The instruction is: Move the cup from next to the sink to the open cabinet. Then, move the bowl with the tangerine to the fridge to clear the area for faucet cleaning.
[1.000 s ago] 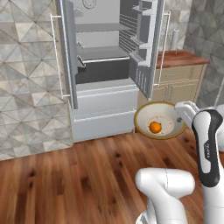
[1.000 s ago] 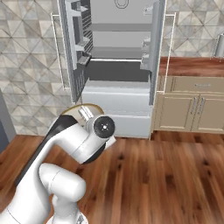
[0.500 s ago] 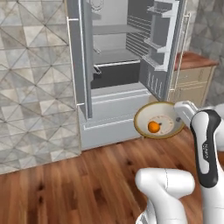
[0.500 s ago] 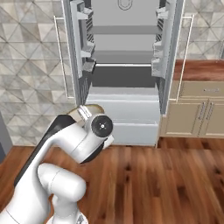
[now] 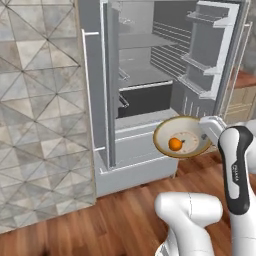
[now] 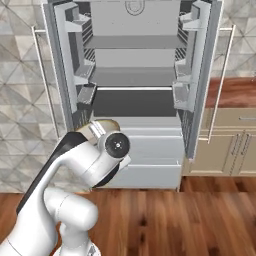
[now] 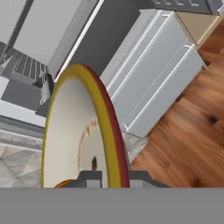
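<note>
My gripper [image 5: 204,136] is shut on the rim of the cream-white bowl [image 5: 189,134], holding it level in the air in front of the open fridge [image 5: 145,75]. The tangerine [image 5: 175,144] lies inside the bowl. In the hand view the bowl [image 7: 74,131] stands edge-on with its yellowish rim running between my fingertips [image 7: 92,177], and a sliver of the tangerine [image 7: 64,183] shows at the bottom. From the right base view the fridge [image 6: 135,100] faces me with both doors open, and the bowl's rim [image 6: 96,126] peeks out behind my arm.
The fridge's left door [image 5: 107,85] and right door [image 5: 215,55] stand open to either side. Its white lower drawer [image 6: 150,155] is closed. Tan cabinets [image 6: 232,150] with a wooden counter stand to the right. A tiled wall [image 5: 40,125] is on the left, with wood floor [image 6: 175,215] below.
The whole picture has shifted: the base has driven nearer to the fridge, which now looks larger and more centred. The bowl with the tangerine stays in my gripper as before.
</note>
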Controlling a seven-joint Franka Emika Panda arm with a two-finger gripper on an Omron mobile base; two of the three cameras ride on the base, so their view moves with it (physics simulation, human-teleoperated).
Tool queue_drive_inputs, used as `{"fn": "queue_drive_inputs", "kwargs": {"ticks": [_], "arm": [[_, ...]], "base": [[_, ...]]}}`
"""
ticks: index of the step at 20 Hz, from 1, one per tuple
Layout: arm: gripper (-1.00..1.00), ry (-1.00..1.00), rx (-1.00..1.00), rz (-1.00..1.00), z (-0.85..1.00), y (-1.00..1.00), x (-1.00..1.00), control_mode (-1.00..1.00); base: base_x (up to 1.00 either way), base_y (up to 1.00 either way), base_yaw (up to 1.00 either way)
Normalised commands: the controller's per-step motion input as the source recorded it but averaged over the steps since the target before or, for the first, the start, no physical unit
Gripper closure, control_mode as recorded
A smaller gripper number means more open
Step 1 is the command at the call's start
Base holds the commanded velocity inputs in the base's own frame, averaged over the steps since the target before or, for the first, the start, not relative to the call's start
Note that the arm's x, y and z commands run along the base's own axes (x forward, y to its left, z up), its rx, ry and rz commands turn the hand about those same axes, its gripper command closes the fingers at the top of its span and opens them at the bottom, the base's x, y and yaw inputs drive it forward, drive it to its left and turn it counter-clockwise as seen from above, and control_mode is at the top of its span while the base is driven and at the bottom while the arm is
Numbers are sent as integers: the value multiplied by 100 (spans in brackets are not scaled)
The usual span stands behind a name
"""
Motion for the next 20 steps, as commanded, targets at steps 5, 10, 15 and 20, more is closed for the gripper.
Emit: {"fn": "queue_drive_inputs", "kwargs": {"ticks": [5,10,15,20], "arm": [[100,0,0,0,0,0,0,100],[100,0,0,0,0,0,0,100],[100,0,0,0,0,0,0,100],[100,0,0,0,0,0,0,100]], "base": [[96,0,-8],[51,-9,-2],[11,-30,0],[0,-47,0]]}}
